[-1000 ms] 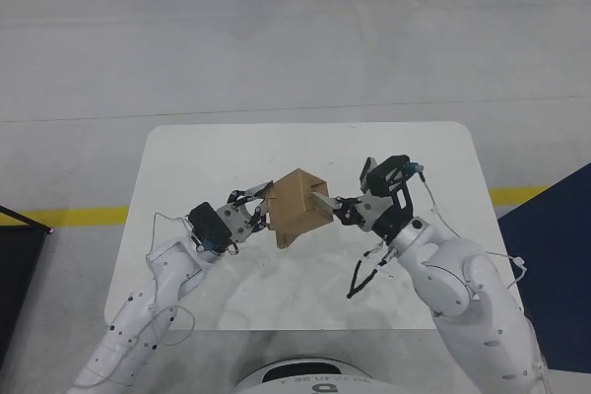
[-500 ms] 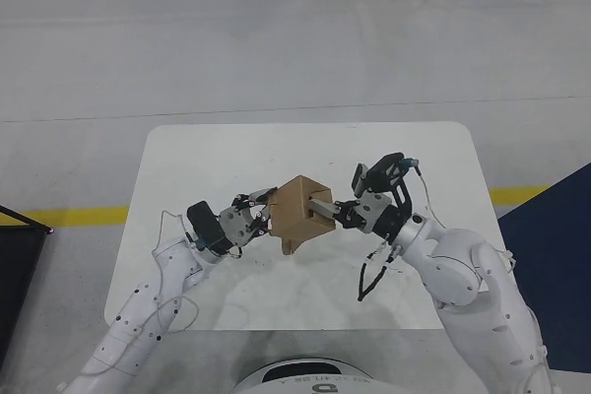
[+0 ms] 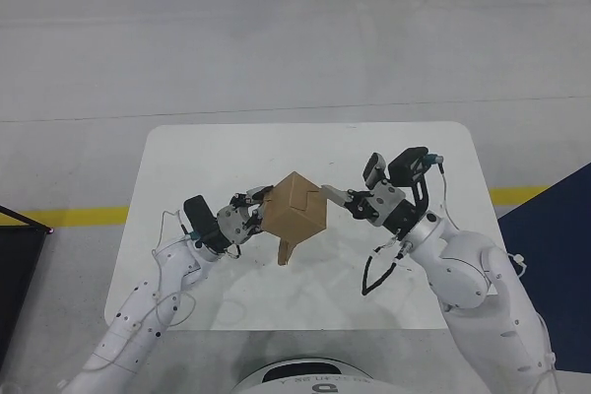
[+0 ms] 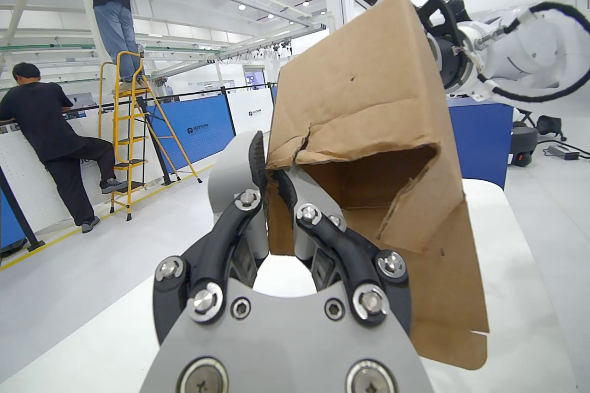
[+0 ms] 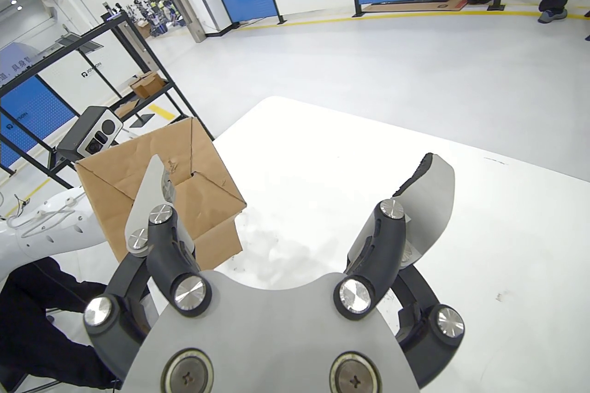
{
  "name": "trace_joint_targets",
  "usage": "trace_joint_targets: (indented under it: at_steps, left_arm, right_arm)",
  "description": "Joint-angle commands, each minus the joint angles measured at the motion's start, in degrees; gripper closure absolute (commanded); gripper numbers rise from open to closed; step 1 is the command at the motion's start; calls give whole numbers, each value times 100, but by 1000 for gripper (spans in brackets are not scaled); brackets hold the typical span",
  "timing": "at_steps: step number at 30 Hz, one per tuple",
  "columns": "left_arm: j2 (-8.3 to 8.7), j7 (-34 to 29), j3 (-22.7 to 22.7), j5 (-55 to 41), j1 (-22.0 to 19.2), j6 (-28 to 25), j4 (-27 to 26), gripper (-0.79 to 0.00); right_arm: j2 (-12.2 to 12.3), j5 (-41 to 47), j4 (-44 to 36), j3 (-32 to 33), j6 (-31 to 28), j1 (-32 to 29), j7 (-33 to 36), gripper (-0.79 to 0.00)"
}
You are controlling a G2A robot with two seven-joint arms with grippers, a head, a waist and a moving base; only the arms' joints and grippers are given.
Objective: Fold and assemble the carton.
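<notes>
The left end effector (image 4: pixel 268 169) pinches the carton (image 4: pixel 364 99) edge. The right end effector (image 5: pixel 295 178) is spread. Seems light, bendy: hold edges.

Count: 1 table (image 3: pixel 207 158), 1 carton (image 3: pixel 295 209) held above it. 2 grippers: left gripper (image 4: pixel 269 175), right gripper (image 5: pixel 295 182). In the room behind: 1 yellow ladder (image 4: pixel 133 127).

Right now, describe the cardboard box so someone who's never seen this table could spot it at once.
Find the white rounded table; near its middle, between the two white robot arms, is a tilted brown cardboard carton, the left arm's jaws shut on one edge. It is the only brown thing there, with one loose flap sticking out.
</notes>
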Motion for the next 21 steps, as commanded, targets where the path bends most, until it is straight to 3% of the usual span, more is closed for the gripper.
trace_joint_targets:
  at_steps: [1, 7, 13, 18, 19, 21]
  left_arm:
    - [-24, -21, 73, -183, 19, -15, 83, 0]
    - [-162, 1038, 394, -637, -262, -164, 485, 0]
    - [-326, 1811, 769, -716, -713, -188, 822, 0]
    - [-413, 1729, 955, -552, -1008, -103, 1012, 0]
    - [-400, 1439, 928, -263, -1093, 65, 1082, 0]
    - [-306, 577, 855, 1186, -1340, 580, 864, 0]
  right_arm:
    - [3, -96, -9, 69, -104, -19, -288, -785]
    - [33, -579, -34, 595, -953, -388, -1877, -785]
    - [40, -1238, 18, 944, -1194, -796, -3044, -785]
    - [39, -1315, 115, 1039, -1216, -903, -3276, -785]
    - [38, -1315, 127, 1047, -1219, -911, -3292, -785]
    - [37, -1315, 154, 1076, -1188, -936, -3302, -785]
